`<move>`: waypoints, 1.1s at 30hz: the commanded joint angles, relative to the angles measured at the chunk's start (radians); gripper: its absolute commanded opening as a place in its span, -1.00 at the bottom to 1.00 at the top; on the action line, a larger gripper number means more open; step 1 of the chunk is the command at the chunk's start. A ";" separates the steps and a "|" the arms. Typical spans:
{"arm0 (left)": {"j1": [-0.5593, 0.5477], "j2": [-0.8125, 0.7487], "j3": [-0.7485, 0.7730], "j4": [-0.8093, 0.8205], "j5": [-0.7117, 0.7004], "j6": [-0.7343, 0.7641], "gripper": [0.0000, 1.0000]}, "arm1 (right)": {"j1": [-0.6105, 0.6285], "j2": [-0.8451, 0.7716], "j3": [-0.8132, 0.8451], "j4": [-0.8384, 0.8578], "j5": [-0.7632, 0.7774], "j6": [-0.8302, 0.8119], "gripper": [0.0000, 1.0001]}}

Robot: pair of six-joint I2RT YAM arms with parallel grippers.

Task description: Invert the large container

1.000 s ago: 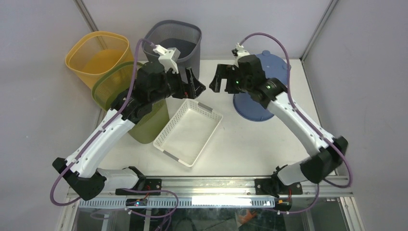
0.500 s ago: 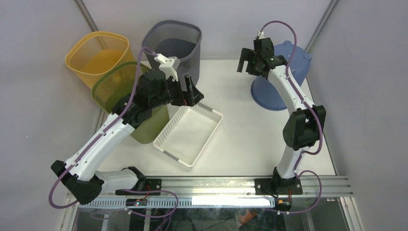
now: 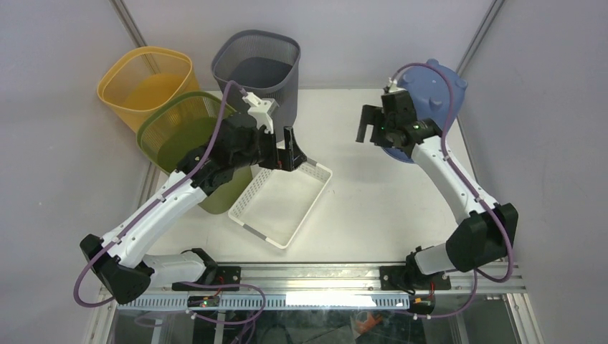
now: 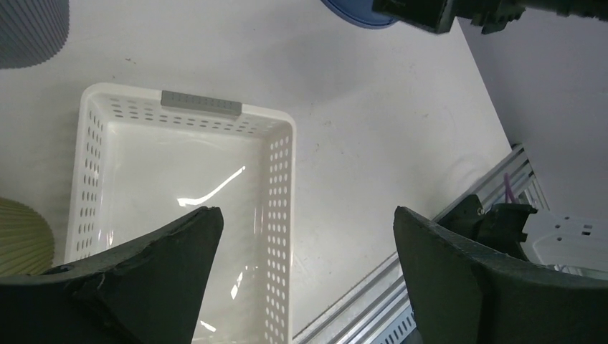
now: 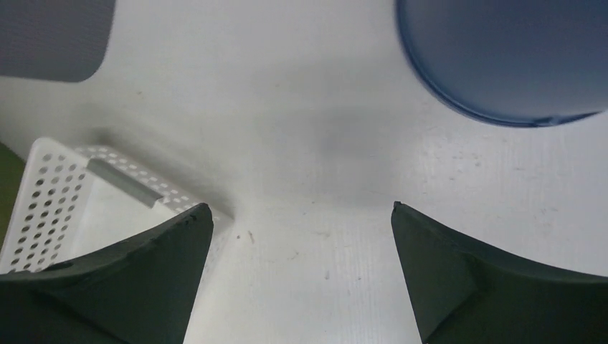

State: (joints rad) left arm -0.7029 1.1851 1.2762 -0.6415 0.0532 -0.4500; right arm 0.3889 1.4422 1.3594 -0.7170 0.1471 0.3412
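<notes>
2 arms (image 3: 161,208) (image 3: 452,179) stretch forward (grippers (image 3: 289,152) (image 3: 367,129) splayed).

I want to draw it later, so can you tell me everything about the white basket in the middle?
The white basket is a shallow rectangle that looks like plastic, with rows of little holes in its walls and a grey strip on each short end. It sits open side up and empty, flat on the table, turned at a slant, close beside the green bin. The left gripper hangs over its far end, fingers spread open, holding nothing.
</notes>
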 commanded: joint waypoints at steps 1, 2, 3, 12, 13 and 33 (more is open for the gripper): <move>-0.032 -0.018 -0.021 0.029 0.000 0.048 0.90 | -0.116 -0.020 -0.040 0.044 0.000 0.045 0.99; -0.039 -0.017 -0.030 0.029 0.000 0.049 0.91 | -0.134 -0.003 -0.038 0.048 0.013 0.030 0.99; -0.046 -0.015 -0.037 0.032 -0.001 0.048 0.91 | -0.148 0.019 -0.029 0.052 0.035 0.020 1.00; -0.123 -0.008 -0.108 0.040 -0.042 0.033 0.98 | -0.332 0.308 0.240 0.121 0.107 0.056 0.99; -0.129 -0.010 -0.117 0.041 -0.045 0.032 0.98 | -0.343 0.341 0.279 0.123 0.104 0.061 0.99; -0.288 0.124 -0.165 0.077 -0.232 0.055 0.98 | -0.179 -0.124 -0.185 0.198 -0.054 0.085 0.99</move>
State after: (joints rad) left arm -0.9184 1.2648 1.1133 -0.6231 -0.0845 -0.4141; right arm 0.1669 1.5162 1.2987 -0.5781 0.1356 0.3870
